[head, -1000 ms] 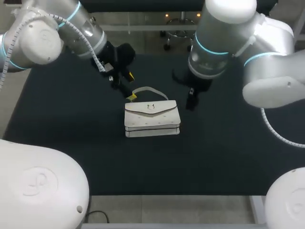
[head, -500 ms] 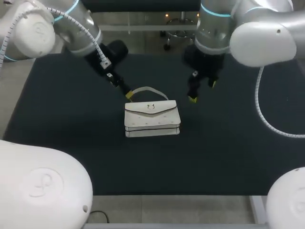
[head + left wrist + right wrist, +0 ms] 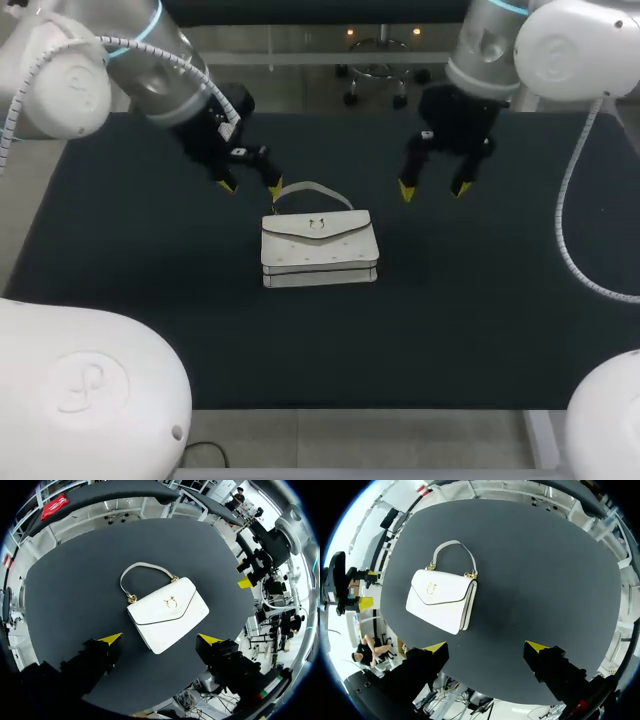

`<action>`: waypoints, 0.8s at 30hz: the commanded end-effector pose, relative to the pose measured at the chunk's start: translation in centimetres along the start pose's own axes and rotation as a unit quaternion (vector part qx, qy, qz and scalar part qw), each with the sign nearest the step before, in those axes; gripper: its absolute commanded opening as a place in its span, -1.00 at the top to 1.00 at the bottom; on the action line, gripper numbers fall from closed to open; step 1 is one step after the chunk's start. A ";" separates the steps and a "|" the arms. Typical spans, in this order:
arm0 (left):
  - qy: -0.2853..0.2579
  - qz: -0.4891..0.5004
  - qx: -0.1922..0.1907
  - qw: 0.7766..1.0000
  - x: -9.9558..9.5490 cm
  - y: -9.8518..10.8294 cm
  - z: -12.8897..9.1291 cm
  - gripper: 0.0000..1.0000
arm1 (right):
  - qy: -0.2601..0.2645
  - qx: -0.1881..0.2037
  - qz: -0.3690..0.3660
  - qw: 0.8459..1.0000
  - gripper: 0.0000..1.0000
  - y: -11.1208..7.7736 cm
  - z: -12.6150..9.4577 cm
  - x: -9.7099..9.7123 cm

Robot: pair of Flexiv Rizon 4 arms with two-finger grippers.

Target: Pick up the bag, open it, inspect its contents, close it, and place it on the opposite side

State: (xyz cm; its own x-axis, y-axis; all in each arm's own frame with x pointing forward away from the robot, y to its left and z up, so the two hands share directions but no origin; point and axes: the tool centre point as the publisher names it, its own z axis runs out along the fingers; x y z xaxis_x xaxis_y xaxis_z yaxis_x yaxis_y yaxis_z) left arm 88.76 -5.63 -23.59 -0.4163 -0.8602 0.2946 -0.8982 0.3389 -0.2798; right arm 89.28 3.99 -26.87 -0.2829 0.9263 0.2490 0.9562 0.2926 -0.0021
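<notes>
A small white handbag [image 3: 319, 248] lies flat in the middle of the dark table, flap shut with a gold clasp, its thin handle [image 3: 312, 189] arching toward the far side. My left gripper [image 3: 249, 186] hangs open above the table just beyond the bag's far left corner, one yellow tip close to the handle. My right gripper [image 3: 432, 188] hangs open to the bag's far right, apart from it. In the left wrist view the bag [image 3: 167, 612] lies just ahead of the open gripper [image 3: 160, 639]. In the right wrist view the bag [image 3: 442, 601] lies ahead and off to one side of the open gripper [image 3: 487, 645].
The dark table [image 3: 150, 280] holds nothing besides the bag. Its near edge runs across the front, and its far edge lies behind both arms.
Both arms have turned, so their yellow tips now point down over the table. The right gripper has swung outward, away from the bag. The bag has not moved.
</notes>
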 end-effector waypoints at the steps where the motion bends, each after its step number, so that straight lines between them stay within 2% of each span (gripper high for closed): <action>1: -0.026 -0.098 0.017 0.995 0.4 0.5 0.0 -1.00 | 0.047 -0.014 0.060 0.997 -1.00 -0.4 0.0 -0.6; 3: -0.026 -0.098 0.017 0.995 0.4 0.5 0.0 -1.00 | 0.047 -0.014 0.060 0.997 -1.00 -0.4 0.0 -0.6; 4: 0.010 -0.159 0.016 0.987 0.0 0.0 0.2 -1.00 | 0.082 -0.031 0.073 0.993 -1.00 -0.4 0.1 -0.5; 5: 0.022 -0.211 0.016 0.977 -0.6 -0.4 0.6 -1.00 | 0.117 -0.041 0.082 0.989 -1.00 -0.4 0.2 -0.5; 8: 0.089 -0.273 0.006 0.958 -1.3 0.0 1.5 -1.00 | 0.195 -0.058 0.100 0.974 -1.00 -0.7 0.7 -0.6; 14: 0.190 -0.259 0.030 0.946 -1.3 1.7 1.7 -1.00 | 0.259 -0.083 0.113 0.956 -1.00 -0.6 1.4 -1.2; 18: 0.220 -0.218 0.038 0.950 -1.5 2.0 2.6 -1.00 | 0.294 -0.086 0.111 0.945 -1.00 -0.1 1.6 -1.2; 24: 0.257 -0.165 0.051 0.951 -1.9 2.0 3.5 -1.00 | 0.308 -0.078 0.103 0.943 -1.00 0.7 2.7 0.0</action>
State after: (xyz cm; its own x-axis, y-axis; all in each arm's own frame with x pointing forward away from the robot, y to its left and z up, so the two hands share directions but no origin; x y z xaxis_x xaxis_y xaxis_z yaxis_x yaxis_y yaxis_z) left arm 88.20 -4.93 -26.99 -0.0727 -0.7837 0.6168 -0.9907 -0.0148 -0.1356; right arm 89.53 4.53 -28.71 -0.0368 0.7136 0.6995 0.9993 0.0332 0.0186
